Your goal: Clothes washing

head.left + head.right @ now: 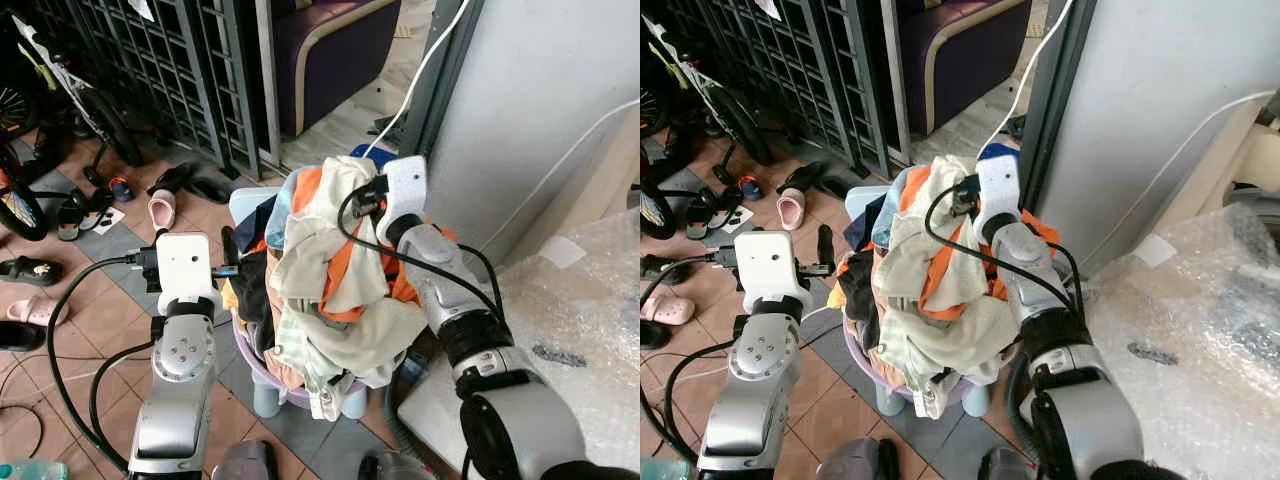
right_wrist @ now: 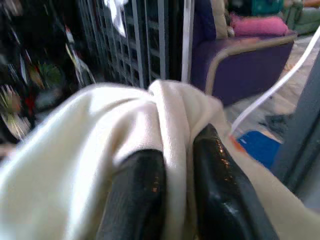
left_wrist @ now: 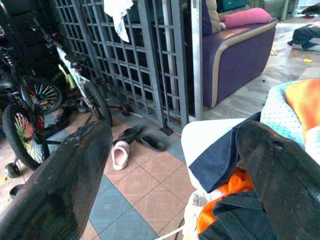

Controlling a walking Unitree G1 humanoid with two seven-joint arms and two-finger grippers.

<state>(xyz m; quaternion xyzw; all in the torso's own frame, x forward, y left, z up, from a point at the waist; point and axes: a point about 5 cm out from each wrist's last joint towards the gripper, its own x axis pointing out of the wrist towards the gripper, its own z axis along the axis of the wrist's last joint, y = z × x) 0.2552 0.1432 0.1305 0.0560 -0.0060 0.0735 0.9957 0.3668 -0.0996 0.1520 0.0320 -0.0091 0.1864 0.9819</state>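
Washing looks barely begun: the heaped pile of mixed clothes (image 1: 330, 280) fills the lilac plastic basket (image 1: 262, 375). The right gripper (image 2: 175, 185) pinches a cream cotton garment (image 2: 95, 145) atop the pile; the left gripper (image 3: 170, 175) gapes empty at its left.

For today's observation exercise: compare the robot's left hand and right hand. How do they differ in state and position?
1. The left hand is open with nothing between its fingers; the right hand is shut on a cream cloth.
2. The left hand sits beside the laundry pile, at its edge; the right hand is on top of the pile.
Both have two black fingers and point toward the grille.
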